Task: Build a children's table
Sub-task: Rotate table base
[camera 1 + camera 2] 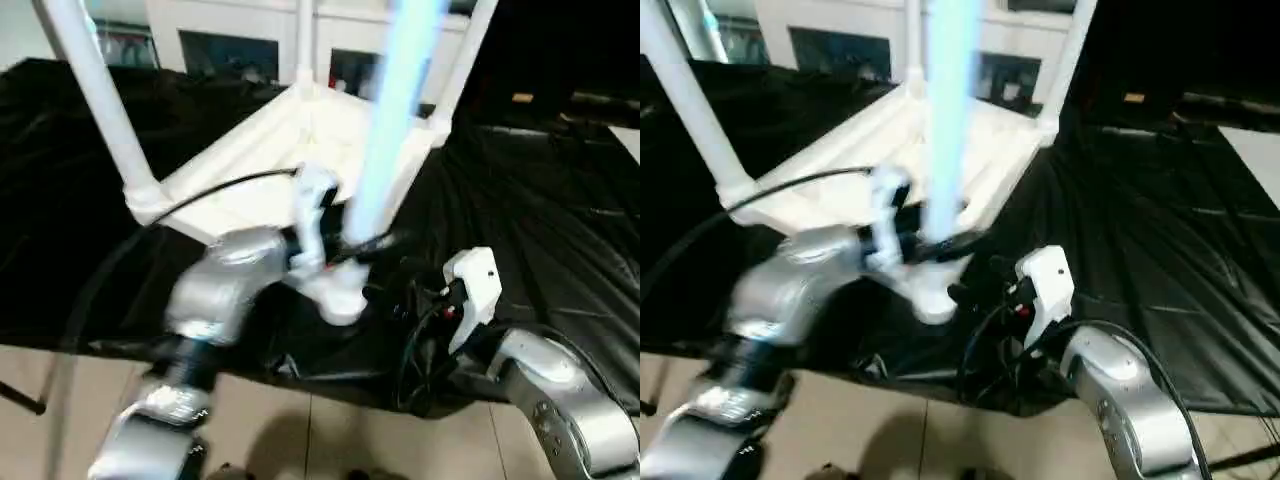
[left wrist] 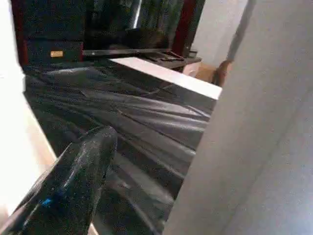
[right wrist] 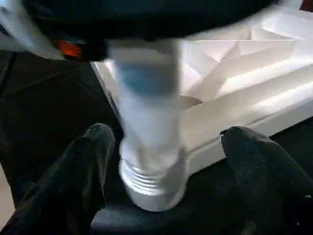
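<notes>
Nearest to the robot is its right gripper (image 3: 161, 161). Its two black fingers (image 3: 83, 161) stand wide apart and hold nothing. Right between them sits the bottom end of the last leg (image 3: 149, 142), with the corner socket's rings showing. The fingers are on each side of the leg end but do not touch it.

A little farther out is the left gripper (image 1: 345, 245). It reaches in from the robot's left and meets this same leg (image 1: 395, 110) low down, just above the screw end. The picture is blurred there. Its fingers stand wide, with the leg beside one black finger (image 2: 80, 171), but the robot's pictures do not show if it truly grips the leg.

The leg stands almost straight up. Its screw end (image 1: 340, 300) points down, at the tabletop's near corner, and its long part runs up out of the picture. The left arm is the farther one and looks like the one carrying it.

Behind the leg lies the tabletop (image 1: 270, 150), upside down on the cloth, ribs facing up. Three legs already stand in its corners: one on the left (image 1: 95, 90), one at the back (image 1: 305, 40) and one on the right (image 1: 465, 50).

The near corner of the tabletop is right at the screw end. So the leg probably only needs to be seated or screwed into that last corner hole, staying straight up.
</notes>
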### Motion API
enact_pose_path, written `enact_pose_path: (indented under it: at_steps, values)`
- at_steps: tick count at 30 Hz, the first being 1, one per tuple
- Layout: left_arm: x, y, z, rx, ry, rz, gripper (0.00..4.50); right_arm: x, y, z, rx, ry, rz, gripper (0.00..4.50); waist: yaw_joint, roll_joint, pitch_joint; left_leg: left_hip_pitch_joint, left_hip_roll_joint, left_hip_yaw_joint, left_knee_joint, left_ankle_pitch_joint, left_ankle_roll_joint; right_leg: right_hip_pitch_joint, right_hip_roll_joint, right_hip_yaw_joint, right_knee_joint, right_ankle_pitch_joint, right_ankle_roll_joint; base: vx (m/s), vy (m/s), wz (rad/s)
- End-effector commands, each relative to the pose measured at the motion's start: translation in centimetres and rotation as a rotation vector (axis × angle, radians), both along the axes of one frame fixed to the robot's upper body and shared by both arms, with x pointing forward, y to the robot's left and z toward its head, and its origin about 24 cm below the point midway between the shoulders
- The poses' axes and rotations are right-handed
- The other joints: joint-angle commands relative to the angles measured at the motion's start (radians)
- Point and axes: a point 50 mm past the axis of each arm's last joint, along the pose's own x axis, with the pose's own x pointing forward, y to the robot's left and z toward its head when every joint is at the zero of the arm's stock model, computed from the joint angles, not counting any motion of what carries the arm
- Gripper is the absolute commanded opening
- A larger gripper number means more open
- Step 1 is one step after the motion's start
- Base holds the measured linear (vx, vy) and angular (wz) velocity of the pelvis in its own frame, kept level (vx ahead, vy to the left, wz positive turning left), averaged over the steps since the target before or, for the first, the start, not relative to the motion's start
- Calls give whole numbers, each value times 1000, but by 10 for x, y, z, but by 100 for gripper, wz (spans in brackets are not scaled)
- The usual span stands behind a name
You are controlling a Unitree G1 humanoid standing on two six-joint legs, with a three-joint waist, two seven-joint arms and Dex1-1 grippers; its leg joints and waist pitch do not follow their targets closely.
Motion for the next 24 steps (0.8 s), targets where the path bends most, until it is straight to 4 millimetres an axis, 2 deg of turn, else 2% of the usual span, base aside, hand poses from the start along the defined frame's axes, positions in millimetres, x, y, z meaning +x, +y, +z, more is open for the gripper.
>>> enact_pose_path:
  at_steps: [1,6,9,11,12,13,14,16,17,18,21,22,23,24]
  values:
    - [3,-4,-1,37,-23,22,437,-1,-7,3,-10,-19,-15,389,0,-3,-82,-4,26,-6,-68,-127,50,60,-53,43,-78,-224,-161,0,0,0]
    - [2,8,-3,78,-51,35,437,-4,-14,3,-25,-16,-17,389,-3,-5,-86,-9,27,-6,-66,-111,64,62,-56,41,-74,-227,-168,0,0,0]
    - [-4,27,-5,128,-103,-14,437,-7,-18,3,-28,-11,-3,389,-7,-6,-88,-8,30,-7,-66,-111,67,60,-55,40,-73,-229,-172,0,0,0]
    - [-11,36,-7,153,-99,-74,437,-8,-19,2,-32,-8,5,389,-13,-2,-86,-9,29,-7,-68,-115,66,58,-53,40,-72,-236,-172,0,0,0]
    - [-15,41,-8,173,-89,-109,437,-8,-19,1,-36,-6,6,389,-13,-1,-87,-2,30,-6,-67,-125,63,53,-54,41,-72,-252,-171,0,0,0]
    - [-22,47,-10,199,-77,-171,437,-8,-19,0,-38,-5,8,389,-15,-3,-87,-1,34,-6,-69,-128,61,53,-55,41,-71,-253,-175,0,0,0]
    - [-24,49,-10,205,-74,-184,437,-8,-19,0,-39,-5,8,389,-12,4,-87,2,35,-7,-71,-127,53,50,-57,41,-68,-252,-182,0,0,0]
    - [-28,56,-10,236,-82,-198,437,-7,-18,-1,-39,-4,13,389,-14,3,-86,3,34,-4,-70,-129,49,48,-52,42,-67,-232,-191,0,0,0]
    - [-29,60,-10,239,-78,-207,437,-6,-16,-1,-35,-3,20,389,-13,0,-86,9,34,-1,-68,-132,49,43,-50,43,-67,-213,-199,0,0,0]
    - [-29,64,-13,280,-85,-213,437,-6,-14,-1,-38,-4,33,389,-12,-6,-84,8,34,0,-71,-142,50,44,-50,43,-67,-217,-203,0,0,0]
    - [-25,75,-20,419,-117,-208,437,-4,-10,0,-49,-11,59,389,-8,0,-84,7,34,-3,-73,-157,39,46,-51,43,-67,-237,-185,0,0,0]
    - [-23,79,-22,466,-119,-208,437,-4,-9,0,-50,-13,65,389,-10,-3,-85,4,32,-3,-74,-161,34,49,-51,44,-67,-247,-169,0,0,0]
    - [-20,84,-24,527,-125,-202,437,-3,-7,0,-51,-17,70,389,-11,-3,-84,7,30,-3,-75,-168,30,45,-50,44,-73,-270,-151,0,0,0]
    - [-17,86,-24,556,-125,-188,437,-2,-6,0,-52,-21,69,389,-12,-5,-86,4,30,-5,-75,-167,22,49,-53,44,-69,-274,-144,0,0,0]
